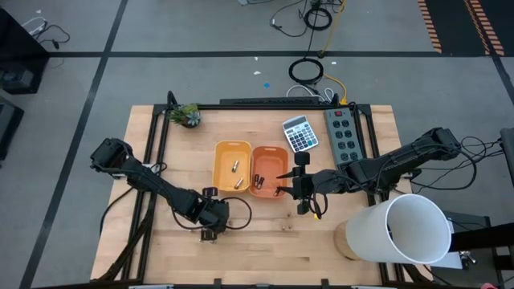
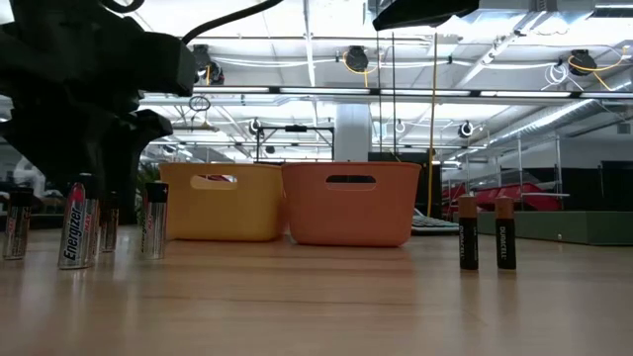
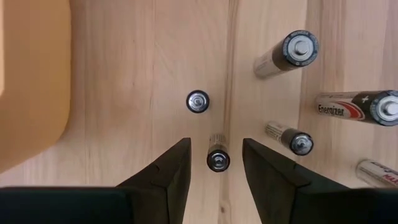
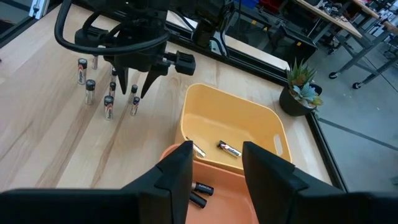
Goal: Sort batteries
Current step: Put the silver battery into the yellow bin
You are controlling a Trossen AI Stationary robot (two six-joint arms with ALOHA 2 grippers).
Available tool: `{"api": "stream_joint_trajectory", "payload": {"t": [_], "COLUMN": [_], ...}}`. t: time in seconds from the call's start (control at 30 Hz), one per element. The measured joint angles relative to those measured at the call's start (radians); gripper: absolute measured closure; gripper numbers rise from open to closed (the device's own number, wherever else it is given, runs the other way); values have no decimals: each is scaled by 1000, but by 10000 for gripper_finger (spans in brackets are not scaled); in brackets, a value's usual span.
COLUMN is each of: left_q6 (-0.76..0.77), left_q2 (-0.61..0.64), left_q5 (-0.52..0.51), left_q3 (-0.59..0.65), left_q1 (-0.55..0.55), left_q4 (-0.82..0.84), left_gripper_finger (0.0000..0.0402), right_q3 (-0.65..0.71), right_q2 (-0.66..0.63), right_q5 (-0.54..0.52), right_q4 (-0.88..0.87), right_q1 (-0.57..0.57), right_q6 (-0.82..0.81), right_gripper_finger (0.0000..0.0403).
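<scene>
While my left claw [image 3: 214, 163] hangs wide apart straight above a cluster of upright batteries [image 3: 217, 159] on the counter [image 1: 265, 241], one of them stands between its fingers, untouched. My right claw [image 4: 214, 168] is spread too, empty, over the orange tray [image 1: 269, 170], where dark batteries [image 4: 200, 188] lie. Two silvery ones [image 4: 229, 149] lie in the yellow tray [image 1: 231, 165] beside it.

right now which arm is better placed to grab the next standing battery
Left. The left gripper hangs open straight over the upright batteries, one battery already between its fingers. The right gripper is open over the orange tray, away from that cluster.
</scene>
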State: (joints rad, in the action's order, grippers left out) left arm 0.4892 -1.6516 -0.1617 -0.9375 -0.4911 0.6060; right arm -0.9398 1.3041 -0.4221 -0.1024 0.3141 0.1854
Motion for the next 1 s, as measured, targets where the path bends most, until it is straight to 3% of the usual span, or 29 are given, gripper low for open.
{"api": "stream_joint_trajectory", "payload": {"t": [0.23,0.6,0.83,1.0], "left_q6": [1,0,2,-8], "left_q2": [0,0,0,27], "left_q5": [-1,15,20,32], "left_q3": [0,0,-1,-54], "left_q1": [1,1,5,26], "left_q4": [0,-1,7,145], "left_gripper_finger": [260,359,361,361], "right_q3": [0,-1,-1,-1], "right_q2": [0,0,0,0], "right_q5": [0,0,0,0], "right_q4": [0,0,0,0], "right_q1": [0,0,0,0], "right_q6": [0,-1,-1,-2], "right_gripper_finger": [273,273,273,273]}}
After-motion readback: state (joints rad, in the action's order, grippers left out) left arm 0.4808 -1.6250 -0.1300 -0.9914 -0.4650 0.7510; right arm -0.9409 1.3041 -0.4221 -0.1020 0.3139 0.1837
